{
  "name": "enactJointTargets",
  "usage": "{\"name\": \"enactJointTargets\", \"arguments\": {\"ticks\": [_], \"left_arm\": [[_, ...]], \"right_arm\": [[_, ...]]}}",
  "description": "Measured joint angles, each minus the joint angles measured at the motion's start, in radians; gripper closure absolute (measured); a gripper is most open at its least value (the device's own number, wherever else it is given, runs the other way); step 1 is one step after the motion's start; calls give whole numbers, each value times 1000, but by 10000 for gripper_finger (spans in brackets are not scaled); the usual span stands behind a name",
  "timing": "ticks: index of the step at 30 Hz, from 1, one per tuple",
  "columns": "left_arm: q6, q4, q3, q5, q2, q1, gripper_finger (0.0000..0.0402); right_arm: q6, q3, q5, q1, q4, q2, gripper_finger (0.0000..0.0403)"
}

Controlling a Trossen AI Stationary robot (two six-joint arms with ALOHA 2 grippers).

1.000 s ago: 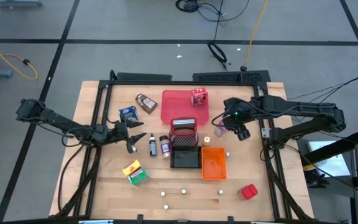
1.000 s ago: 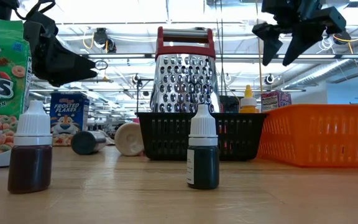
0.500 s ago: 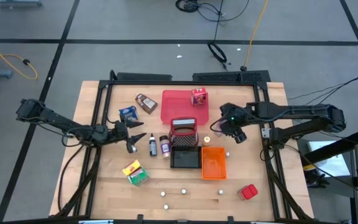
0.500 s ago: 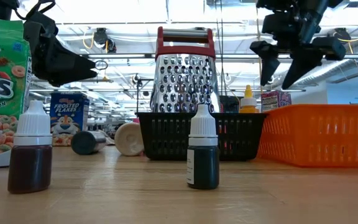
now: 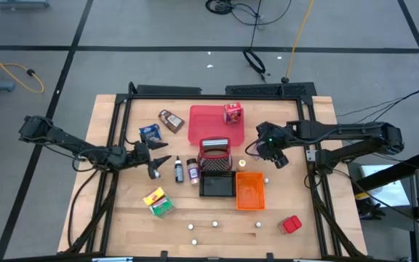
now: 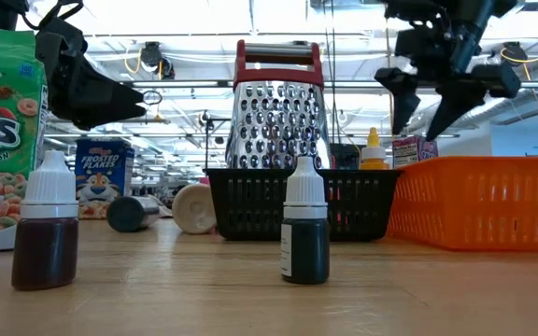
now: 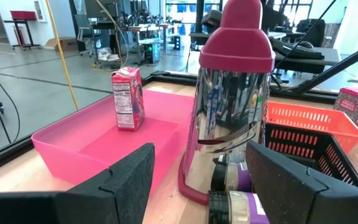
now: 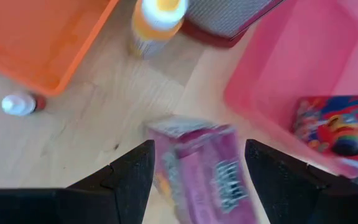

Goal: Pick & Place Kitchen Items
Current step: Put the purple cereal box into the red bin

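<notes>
The right gripper (image 5: 262,151) hangs right of centre in the high view with its fingers spread wide and empty, directly above a pink carton (image 8: 201,163) that stands on the bare wood just beside the pink tray (image 8: 303,68). If it descends off-centre, one finger could clip the carton's top and tip it toward the tray rim or the yellow-capped bottle (image 8: 156,18) nearby. The left gripper (image 5: 153,161) waits at centre left, open and holding nothing.

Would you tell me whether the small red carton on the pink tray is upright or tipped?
Upright: the carton stands on its base in the tray, gabled top uppermost.
</notes>
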Motion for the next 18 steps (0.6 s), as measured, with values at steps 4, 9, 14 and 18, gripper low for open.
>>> {"name": "enactJointTargets", "arguments": {"ticks": [4,9,14,18], "left_arm": [[0,-1,0,0,0,0,146],[0,-3,0,0,0,0,146],[0,-3,0,0,0,0,146],[3,-3,0,0,0,0,146]], "right_arm": [[-42,-34,35,-1,42,5,161],[-45,-66,49,-10,113,5,161],[-49,-71,52,-9,126,4,161],[-51,-71,53,-10,136,1,161]]}}
